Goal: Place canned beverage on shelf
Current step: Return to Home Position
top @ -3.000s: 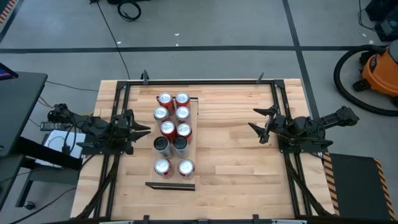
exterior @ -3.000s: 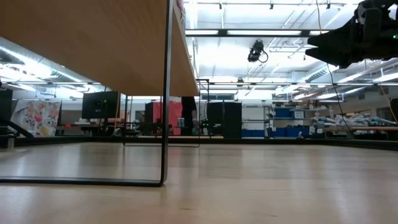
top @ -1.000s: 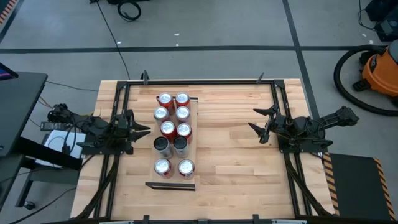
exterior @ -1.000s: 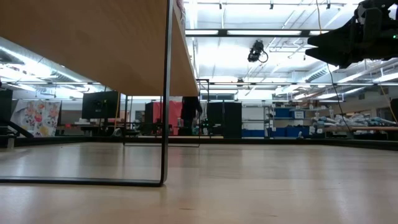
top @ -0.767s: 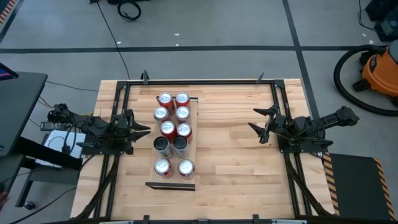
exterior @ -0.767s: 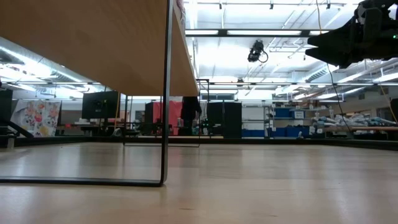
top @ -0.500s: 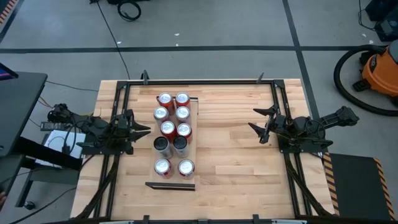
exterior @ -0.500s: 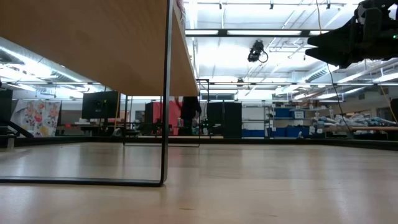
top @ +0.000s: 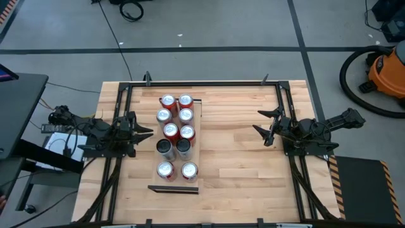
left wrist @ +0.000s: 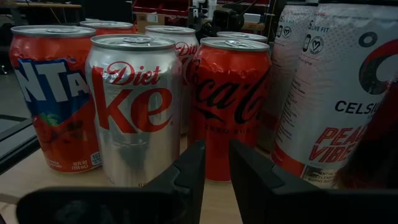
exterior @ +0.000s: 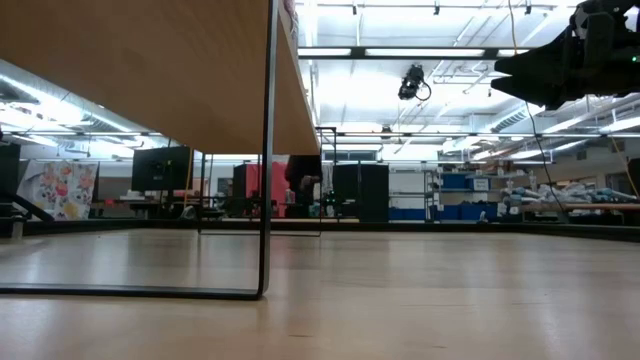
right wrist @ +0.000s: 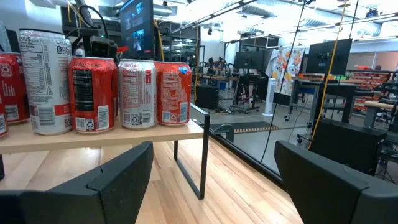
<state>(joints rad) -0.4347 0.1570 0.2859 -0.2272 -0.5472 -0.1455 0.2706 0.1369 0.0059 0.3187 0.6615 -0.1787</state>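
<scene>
Several beverage cans (top: 175,134) stand upright in two rows on the shelf (top: 197,158), a pale plywood board on thin black legs (exterior: 267,150) left of the table's middle. My left gripper (top: 147,131) hovers level beside the shelf's left side, its fingers close together, touching nothing. Its wrist view shows it (left wrist: 216,168) facing a Diet Coke can (left wrist: 138,106), a Coca-Cola can (left wrist: 230,106), a Fanta can (left wrist: 53,99) and a Celsius can (left wrist: 348,93). My right gripper (top: 258,121) is open and empty over the table's right half, pointing toward the shelf (right wrist: 99,138) from a distance.
A black metal frame (top: 202,83) runs around the tabletop. Bare butcher-block tabletop (top: 234,152) lies between the shelf and my right arm. The shelf's underside (exterior: 150,70) fills the low view's upper left. An orange vacuum (top: 386,69) stands on the floor beyond the table.
</scene>
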